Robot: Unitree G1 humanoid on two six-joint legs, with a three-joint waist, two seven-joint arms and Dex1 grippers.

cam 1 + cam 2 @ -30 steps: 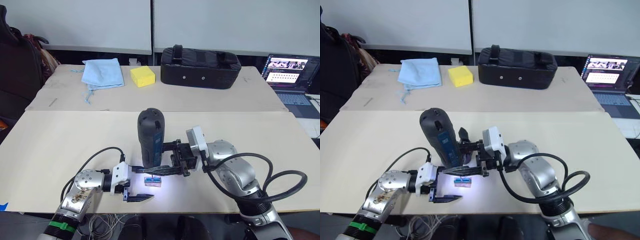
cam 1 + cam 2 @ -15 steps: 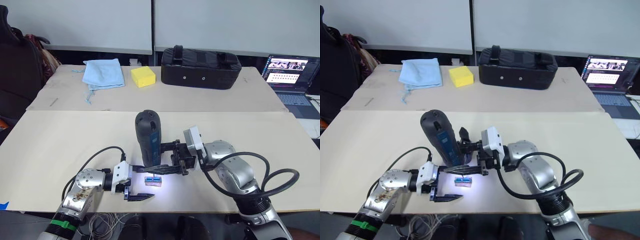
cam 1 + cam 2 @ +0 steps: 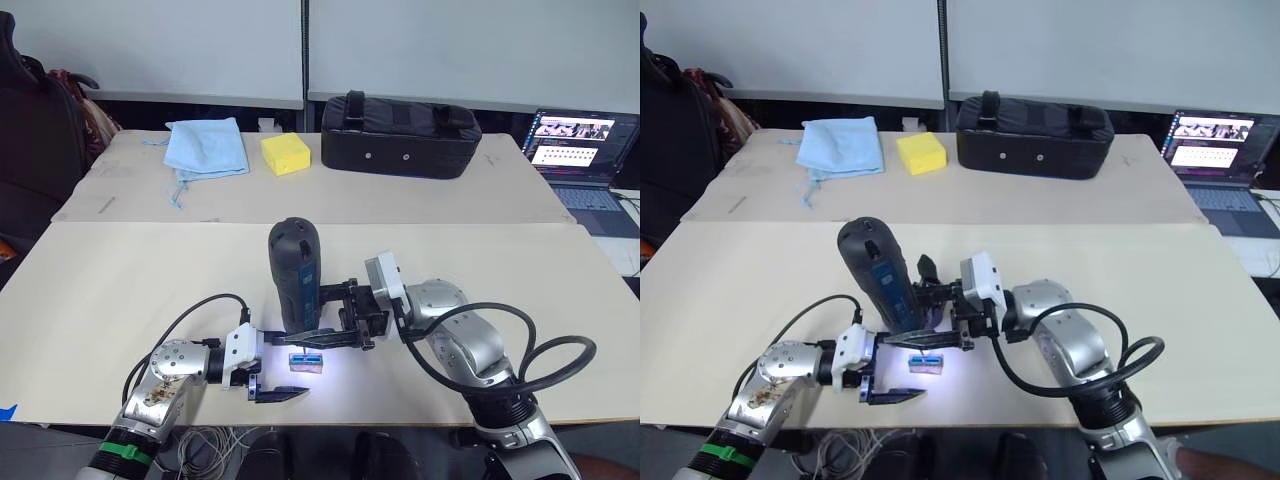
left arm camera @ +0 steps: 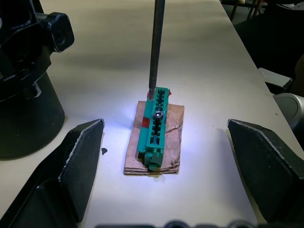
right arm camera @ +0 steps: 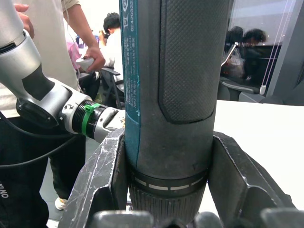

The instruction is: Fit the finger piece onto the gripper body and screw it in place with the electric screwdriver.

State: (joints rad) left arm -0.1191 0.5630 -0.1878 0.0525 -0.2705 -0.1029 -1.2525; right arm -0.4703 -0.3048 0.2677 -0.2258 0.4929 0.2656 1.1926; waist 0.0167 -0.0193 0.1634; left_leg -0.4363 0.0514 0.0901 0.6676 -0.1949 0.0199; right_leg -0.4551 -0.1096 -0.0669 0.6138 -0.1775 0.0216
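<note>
The electric screwdriver (image 3: 296, 272) stands nearly upright over the near table (image 3: 120, 290), its thin metal bit (image 4: 156, 47) coming down to the far end of a small green-topped block (image 4: 154, 126); that block sits on a scrap of brown cardboard (image 4: 153, 153) in a pool of white-blue light, with a dark screw head in its channel, just beside the bit's tip; the right gripper (image 3: 330, 316) has its two black fingers clamped on the tool's lower barrel, one on each side; the left gripper (image 3: 275, 368) lies low on the table just near the block, its fingers spread wide to either side of it and touching nothing; a round black drum-like object (image 4: 26, 95) stands on the table close to the block, and I cannot tell whether it is the gripper body; on the farther table (image 3: 500, 195) lie a blue cloth (image 3: 205, 146), a yellow sponge (image 3: 285, 153) and a long black case (image 3: 400, 134); a laptop (image 3: 585, 150) is open at the far right; people stand behind the left arm in the right wrist view.
</note>
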